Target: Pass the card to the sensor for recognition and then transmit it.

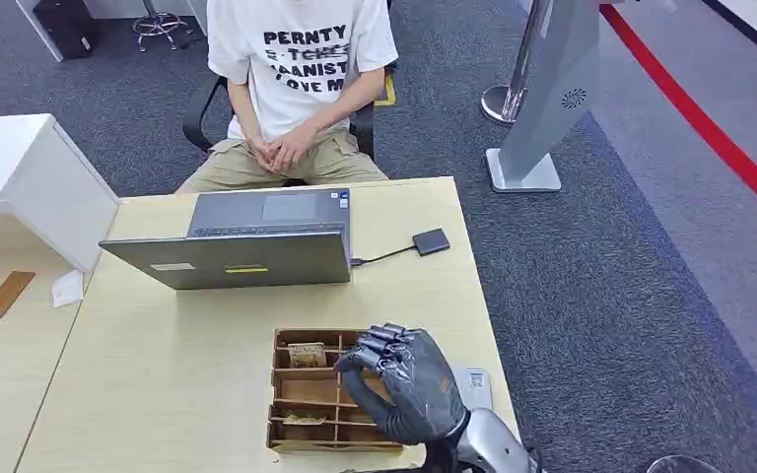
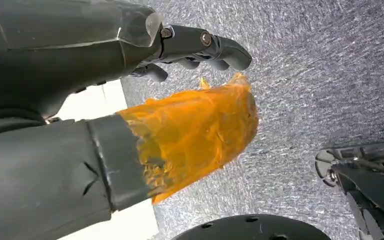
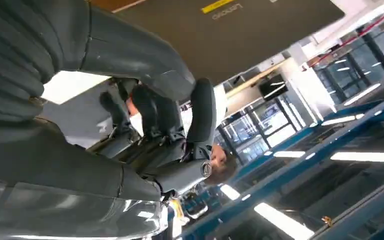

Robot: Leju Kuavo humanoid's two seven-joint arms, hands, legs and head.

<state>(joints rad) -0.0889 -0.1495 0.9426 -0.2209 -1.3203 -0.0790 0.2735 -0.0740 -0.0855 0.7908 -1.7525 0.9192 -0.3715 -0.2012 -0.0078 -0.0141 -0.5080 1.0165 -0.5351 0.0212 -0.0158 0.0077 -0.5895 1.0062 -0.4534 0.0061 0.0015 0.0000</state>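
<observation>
The right hand [image 1: 397, 382] hovers over the right side of the wooden tray [image 1: 296, 386] near the front edge of the light wood table [image 1: 177, 355], tilted upward with its fingers curled inward; whether they have hold of anything cannot be told. A card [image 1: 307, 354] stands in the tray's far compartment, just left of the fingers (another shows lower down, too small to read). Beyond the tray sits an open laptop [image 1: 246, 241], cabled to a small dark sensor [image 1: 431, 241] on its right. A person [image 1: 296, 89] sits across the table, hands clasped. The left hand [image 2: 145, 100] hangs above the grey carpet [image 2: 305, 75], its orange-wrapped thumb apart from the fingers, holding nothing.
</observation>
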